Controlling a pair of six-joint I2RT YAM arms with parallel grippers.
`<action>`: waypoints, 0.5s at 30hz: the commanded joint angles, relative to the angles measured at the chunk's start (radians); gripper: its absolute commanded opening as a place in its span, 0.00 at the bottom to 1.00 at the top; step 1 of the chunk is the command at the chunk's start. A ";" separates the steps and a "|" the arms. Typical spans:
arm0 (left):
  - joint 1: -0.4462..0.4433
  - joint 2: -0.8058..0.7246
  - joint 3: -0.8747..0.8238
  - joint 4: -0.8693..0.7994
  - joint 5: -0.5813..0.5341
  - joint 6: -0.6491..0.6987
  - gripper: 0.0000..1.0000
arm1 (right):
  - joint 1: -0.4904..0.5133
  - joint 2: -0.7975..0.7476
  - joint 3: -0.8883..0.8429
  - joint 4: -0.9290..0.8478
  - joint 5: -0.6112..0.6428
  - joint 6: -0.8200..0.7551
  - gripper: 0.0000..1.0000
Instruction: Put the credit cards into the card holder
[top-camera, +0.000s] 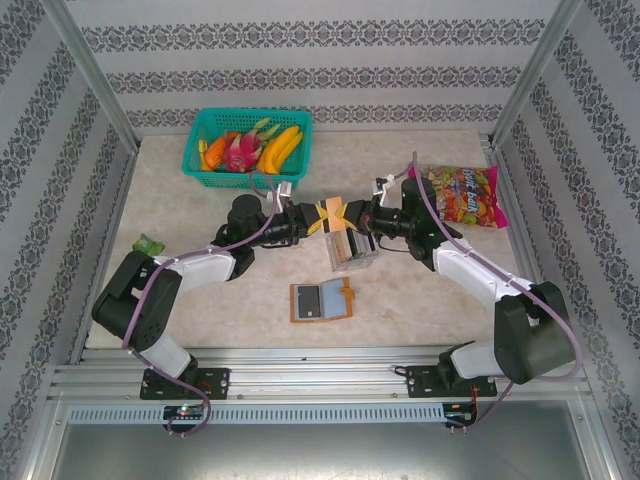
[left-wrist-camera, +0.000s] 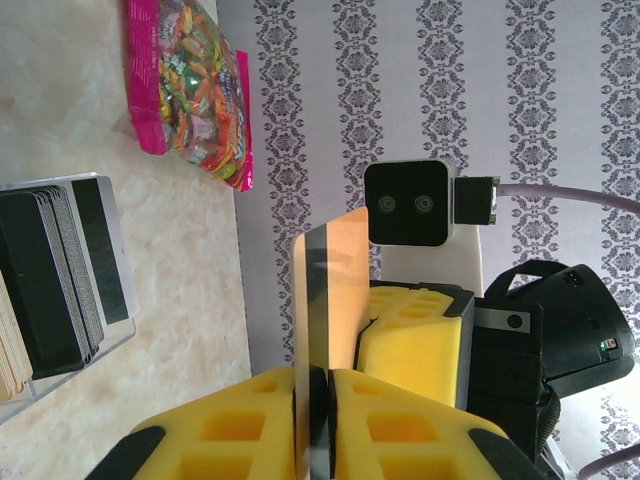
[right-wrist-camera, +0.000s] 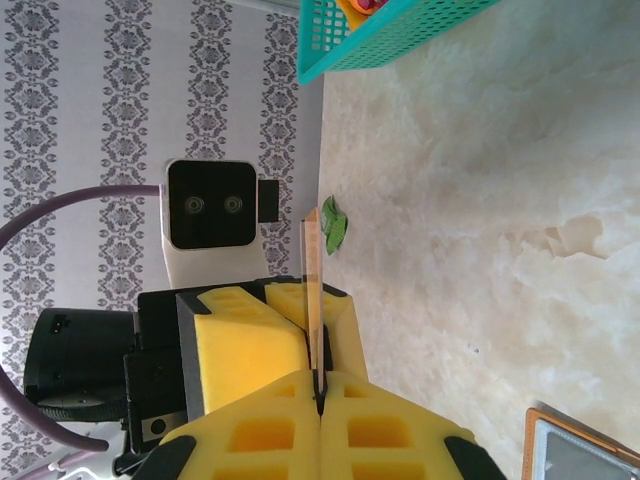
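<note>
**One card pinched from both sides, above the box**

Clamped with the left gripper (top-camera: 324, 218) onto a single card (top-camera: 338, 213), and clamped with the right gripper (top-camera: 352, 211) onto the same card from the other side. Held off the table (top-camera: 430, 300), just behind the clear box (top-camera: 365, 262) of spare cards (left-wrist-camera: 45, 285). Nothing touching the wallet (top-camera: 346, 296), which lies open and flat nearer the bases, well apart from both grippers.

Judged light, thin and stiff, with some spring. Glossy too, so likely to slide between foam pads if pinched only at a corner. Best taken near one short edge, pads flat on both faces. That would leave most of the length free to feed into a slot. Probably calls for one grip to let go before any trip to the wallet.

From the left wrist: the card's broad shiny face (left-wrist-camera: 330, 290), coloured orange, rising out of the shut pads. Also the box with dark cards standing on edge, and a candy bag (left-wrist-camera: 195, 90) beyond.

From the right wrist: the card only as a thin upright line (right-wrist-camera: 312, 290), caught at its lower end, plus one wallet corner (right-wrist-camera: 585, 455) and a basket (right-wrist-camera: 390, 30).

From above: the whole open wallet and the stretch of table between it and the card, which neither wrist view gives.
</note>
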 joint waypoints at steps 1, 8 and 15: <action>-0.010 -0.030 -0.003 -0.004 0.013 0.040 0.13 | -0.013 -0.009 -0.019 -0.006 0.027 0.004 0.02; -0.008 -0.086 -0.042 -0.172 -0.020 0.131 0.00 | -0.002 -0.043 -0.011 -0.215 0.121 -0.121 0.24; -0.011 -0.273 -0.164 -0.619 -0.187 0.311 0.00 | 0.176 -0.119 -0.012 -0.504 0.430 -0.281 0.14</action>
